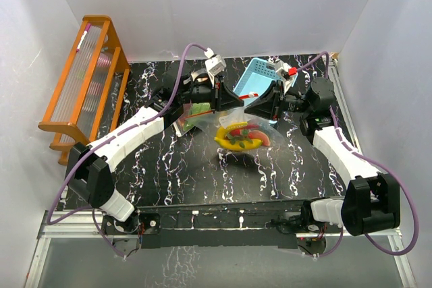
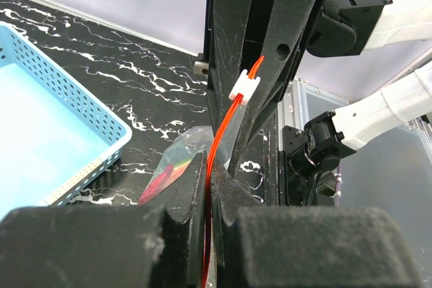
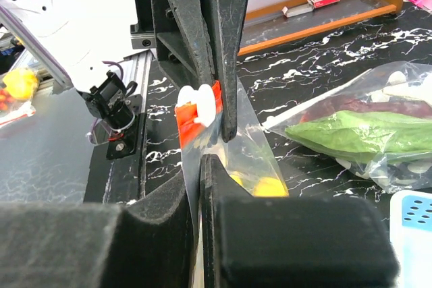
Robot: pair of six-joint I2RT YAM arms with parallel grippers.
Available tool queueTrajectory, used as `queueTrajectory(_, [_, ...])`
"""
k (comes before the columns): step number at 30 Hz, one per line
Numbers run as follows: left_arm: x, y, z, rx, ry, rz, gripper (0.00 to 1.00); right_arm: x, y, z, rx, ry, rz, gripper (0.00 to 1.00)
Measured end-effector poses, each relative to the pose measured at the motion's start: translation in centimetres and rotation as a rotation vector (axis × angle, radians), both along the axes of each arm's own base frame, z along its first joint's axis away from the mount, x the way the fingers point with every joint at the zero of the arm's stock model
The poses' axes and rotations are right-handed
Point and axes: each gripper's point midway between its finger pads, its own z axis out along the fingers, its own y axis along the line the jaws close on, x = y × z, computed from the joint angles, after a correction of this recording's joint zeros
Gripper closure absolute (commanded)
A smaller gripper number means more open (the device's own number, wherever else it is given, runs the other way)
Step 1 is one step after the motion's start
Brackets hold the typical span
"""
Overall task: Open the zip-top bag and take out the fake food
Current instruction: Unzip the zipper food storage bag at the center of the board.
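Note:
A clear zip-top bag [image 1: 237, 116] with a red zip strip [image 2: 217, 141] and a white slider [image 3: 199, 104] hangs stretched between my two grippers above the table. My left gripper [image 2: 209, 166] is shut on the red strip at the bag's top edge [image 1: 226, 97]. Facing it, my right gripper [image 3: 202, 163] is shut on the clear film just below the slider [image 1: 260, 104]. The fake food [image 1: 239, 136], a yellow banana with red and green pieces, sags in the bag's bottom above the table. A yellow piece [image 3: 270, 185] shows through the film.
A light-blue basket [image 1: 260, 75] stands just behind the grippers, its rim [image 2: 101, 160] to the left in the left wrist view. A second clear bag holding a green leafy piece [image 3: 358, 133] lies under the left arm [image 1: 196, 109]. A wooden rack [image 1: 84, 79] fills the far left.

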Motion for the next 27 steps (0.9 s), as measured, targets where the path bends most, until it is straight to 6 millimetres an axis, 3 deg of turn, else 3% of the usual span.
queueTrajectory(11, [-1.1,-0.1,0.7,-0.032,-0.001,-0.069,1.0,0.1,0.2,0.3,0.003,-0.001,-0.009,0.85])
queueTrajectory(14, [-1.5,-0.1,0.5,-0.03,0.004,-0.088,1.0,0.3,0.2,0.4,0.005,0.003,-0.024,0.71])
queueTrajectory(17, [-1.7,0.0,0.3,-0.026,0.004,-0.102,1.0,0.5,0.2,0.5,0.007,0.005,-0.04,0.68])
queueTrajectory(22, [-1.9,0.3,0.1,-0.017,-0.002,-0.104,1.0,0.9,0.1,1.1,0.017,-0.011,-0.081,0.77])
queueTrajectory(25, [-2.1,0.4,0.0,-0.01,-0.001,-0.104,1.0,1.0,0.1,1.3,0.021,-0.012,-0.09,0.91])
queueTrajectory(27, [-2.0,0.4,-0.1,-0.008,-0.006,-0.103,1.0,1.0,0.1,1.3,0.023,-0.009,-0.091,0.92])
